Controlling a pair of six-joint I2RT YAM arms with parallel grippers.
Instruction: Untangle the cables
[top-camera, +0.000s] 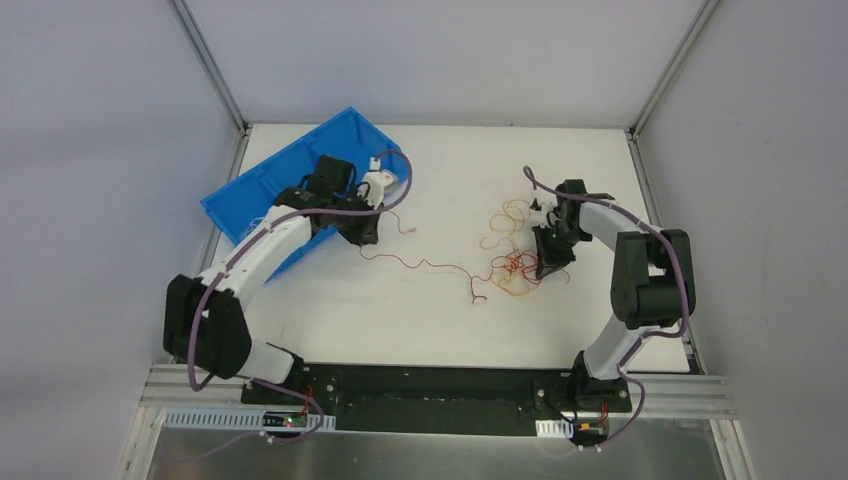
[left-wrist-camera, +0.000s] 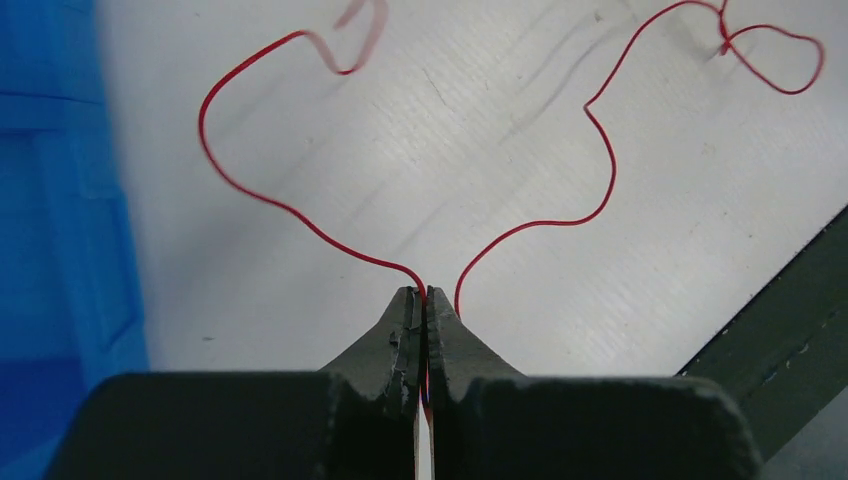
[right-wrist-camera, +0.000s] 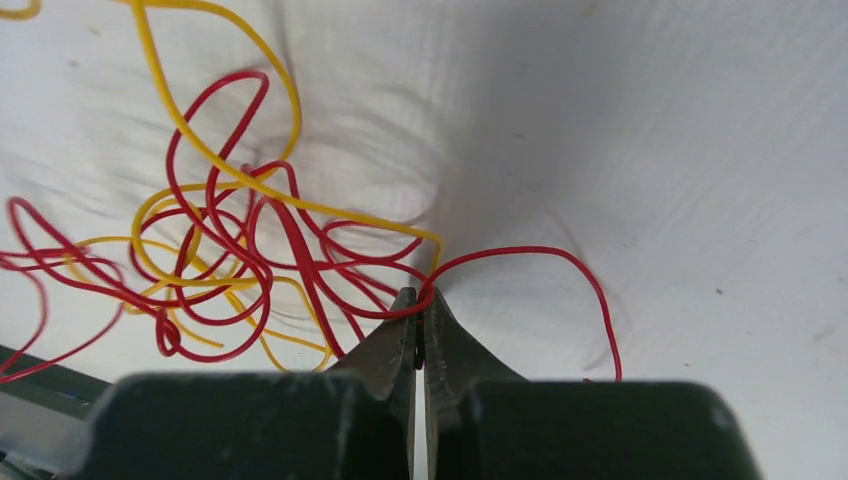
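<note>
A tangle of thin red and orange-yellow cables (top-camera: 512, 266) lies on the white table right of centre. One red cable (top-camera: 430, 266) runs from it leftward to my left gripper (top-camera: 368, 240), which is shut on that cable (left-wrist-camera: 300, 212) beside the blue bin; its jaws pinch the wire at the tips (left-wrist-camera: 424, 293). My right gripper (top-camera: 549, 268) sits at the tangle's right edge and is shut on a red cable loop (right-wrist-camera: 530, 255), with the jaws closed at the tips (right-wrist-camera: 418, 295). Red and yellow loops (right-wrist-camera: 235, 230) spread to its left.
A blue bin (top-camera: 290, 180) lies tilted at the back left, under the left arm. Loose orange-yellow loops (top-camera: 510, 215) lie behind the tangle. Frame posts stand at the far corners. A dark rail (top-camera: 440, 385) runs along the near edge.
</note>
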